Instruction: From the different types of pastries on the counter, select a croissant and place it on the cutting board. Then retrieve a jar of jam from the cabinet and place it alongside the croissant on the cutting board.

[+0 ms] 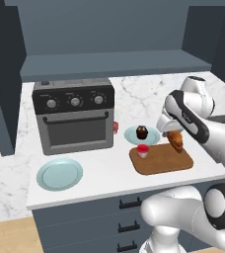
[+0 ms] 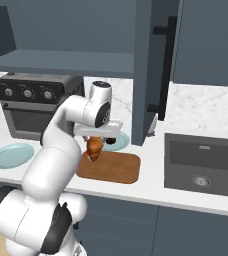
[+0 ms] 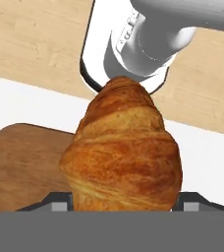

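Gripper: we see our gripper (image 1: 175, 134) clamped on the croissant (image 1: 176, 141), the pastry filling the space between the finger tips in the hand view.
Croissant: it hangs over the right part of the cutting board (image 1: 159, 163); we cannot tell whether its lower end touches the wood.
Jam jar: a small red-lidded jar (image 1: 142, 150) stands on the left part of the board, just beside the croissant.
Risk, release: if we let go with the croissant on end, we judge it could topple or roll toward the board's right edge.
Risk, jar: a leftward drift of the hand could knock the jar.
Plates: the small light blue plate (image 1: 134, 136) behind the board holds the chocolate cupcake (image 1: 141, 132); the larger plate (image 1: 59, 174) at near left holds nothing.
Cabinet: its shelf (image 1: 114, 64) above the toaster oven (image 1: 74, 121) looks bare.
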